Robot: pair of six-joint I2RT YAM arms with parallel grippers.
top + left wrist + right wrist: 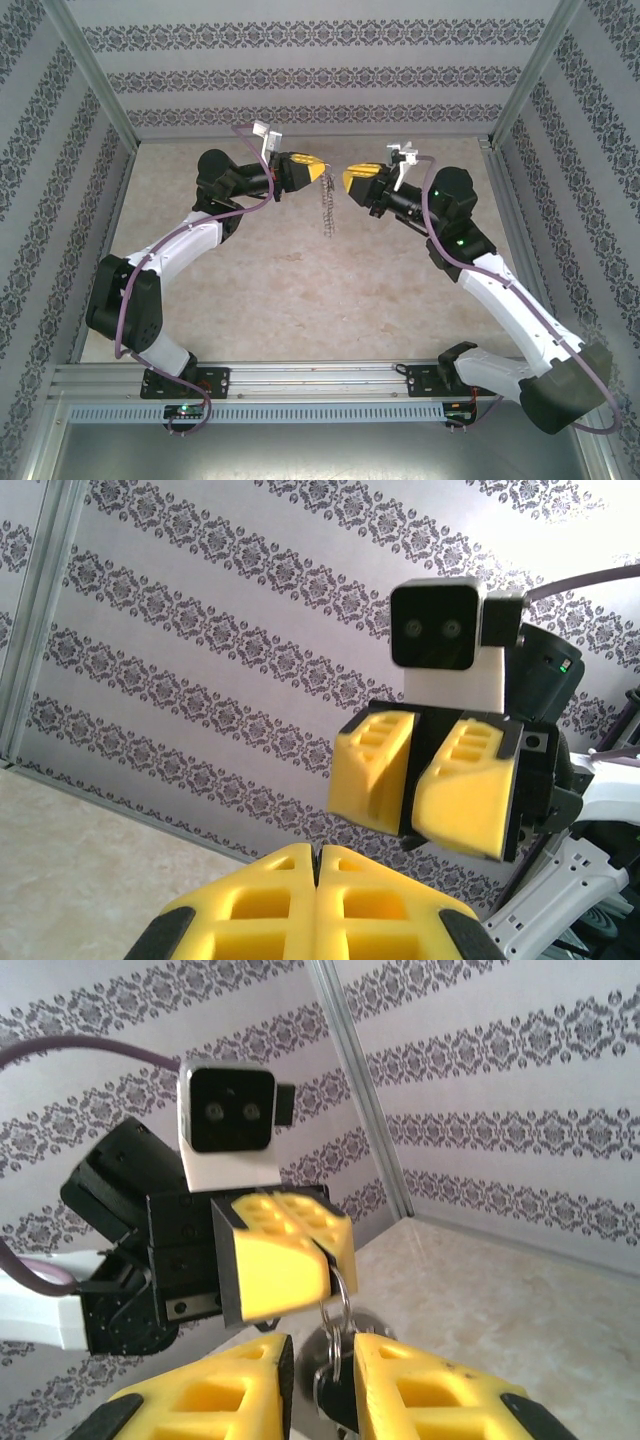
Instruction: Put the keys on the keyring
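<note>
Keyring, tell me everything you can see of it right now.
The keyring looks like thin grey metal, chain-like from above, hanging in the air over the table. In the right wrist view one shiny wire ring of it sticks out from the shut fingers of the left gripper and hangs just beyond the fingers of the right gripper, above a dark key. Full shape unclear.

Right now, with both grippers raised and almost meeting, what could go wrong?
1. The left gripper pinches the keyring only by its upper end, above the table; a nudge might pull it free and drop it.
2. The key hangs just beyond the fingers of the right gripper and may twist when pressed against the ring.
3. The two grippers are very close and could bump.
</note>
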